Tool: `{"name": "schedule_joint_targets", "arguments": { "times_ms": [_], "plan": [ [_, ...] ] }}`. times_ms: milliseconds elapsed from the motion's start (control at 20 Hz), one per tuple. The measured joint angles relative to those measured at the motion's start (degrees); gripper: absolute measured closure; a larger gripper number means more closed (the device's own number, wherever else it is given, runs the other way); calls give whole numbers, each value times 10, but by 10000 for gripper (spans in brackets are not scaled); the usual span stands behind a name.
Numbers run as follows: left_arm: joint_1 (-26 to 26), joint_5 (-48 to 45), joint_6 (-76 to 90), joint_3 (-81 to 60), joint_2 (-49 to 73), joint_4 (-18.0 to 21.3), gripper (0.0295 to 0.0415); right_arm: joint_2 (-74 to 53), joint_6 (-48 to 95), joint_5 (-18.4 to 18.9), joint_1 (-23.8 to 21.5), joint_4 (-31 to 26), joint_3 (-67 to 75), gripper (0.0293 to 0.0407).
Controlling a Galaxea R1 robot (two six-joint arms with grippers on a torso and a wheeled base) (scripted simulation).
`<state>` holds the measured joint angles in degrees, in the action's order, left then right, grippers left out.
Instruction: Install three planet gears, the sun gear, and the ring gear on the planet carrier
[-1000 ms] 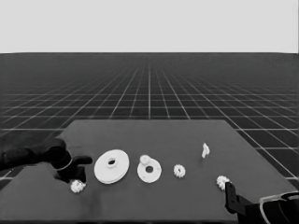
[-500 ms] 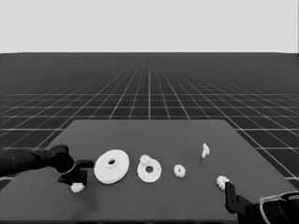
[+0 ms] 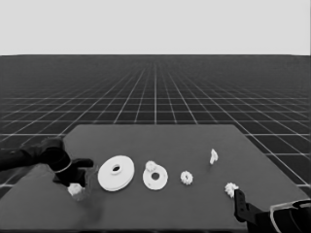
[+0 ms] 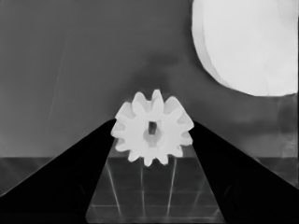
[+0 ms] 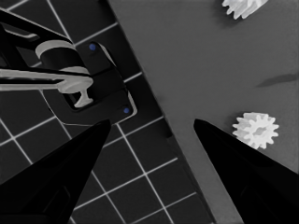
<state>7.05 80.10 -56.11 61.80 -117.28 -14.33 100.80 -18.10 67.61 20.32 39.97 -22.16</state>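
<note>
While the left gripper (image 4: 152, 140) has its fingers (image 4: 70, 172) closed on a small toothed gear (image 4: 153, 128) beside the larger round part (image 3: 115, 173), we judge a shallow pinch on the teeth could let it twist or drop when lifted off the surface (image 3: 160, 141). The right gripper (image 5: 149, 154) waits at the near right corner, fingers wide and empty (a gear (image 5: 255, 130) lies close by).

Dark table (image 3: 160, 138), grid floor (image 3: 155, 92)

larger round part (image 3: 115, 173) crowds left gripper (image 3: 77, 182)

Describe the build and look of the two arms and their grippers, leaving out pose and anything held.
Both arms are black near the gripper. The right arm shows a pale grey part farther back, at the head view's lower right corner. The left gripper and the right gripper each have two long, pointed black fingers, seen as plain dark wedges in the wrist views. No cables or markings show on them.
</note>
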Motion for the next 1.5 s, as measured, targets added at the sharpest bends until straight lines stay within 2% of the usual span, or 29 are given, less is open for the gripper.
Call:
{"name": "schedule_joint_targets", "arguments": {
  "times_ms": [150, 400, 450, 500, 550, 600, 700, 900, 950, 1050, 1400, 1500],
  "plan": [
    [-43, 23, -1, -14, 8, 34, 398, 0, 0, 0, 0, 0, 0, 315],
    [-53, 29, -1, -15, 9, 43, 398, 0, 0, 0, 0, 0, 0, 315],
    [-59, 75, -224, -66, -90, 20, 398, 0, 0, 0, 0, 0, 0, 315],
    [-62, 102, -336, -46, -262, 22, 398, 0, 0, 0, 0, 0, 0, 315],
    [-63, 105, -358, 20, -371, 28, 398, 0, 0, 0, 0, 0, 0, 315],
    [-64, 103, -351, 77, -432, 31, 398, 0, 0, 0, 0, 0, 0, 315],
    [-64, 99, -332, 142, -484, 33, 398, 0, 0, 0, 0, 0, 0, 315],
    [-64, 96, -320, 177, -507, 35, 398, 0, 0, 0, 0, 0, 0, 315],
    [-25, 92, -307, 195, -511, -7, 398, 0, 0, 0, 0, 0, 0, 315],
    [16, 84, -289, 221, -516, -44, 399, 0, 0, 0, 0, 0, 0, 315],
    [33, 77, -278, 237, -520, -61, 399, 0, 0, 0, 0, 0, 0, 315],
    [34, 77, -278, 237, -520, -62, 339, 0, 0, 0, 0, 0, 0, 315]
  ]
}}
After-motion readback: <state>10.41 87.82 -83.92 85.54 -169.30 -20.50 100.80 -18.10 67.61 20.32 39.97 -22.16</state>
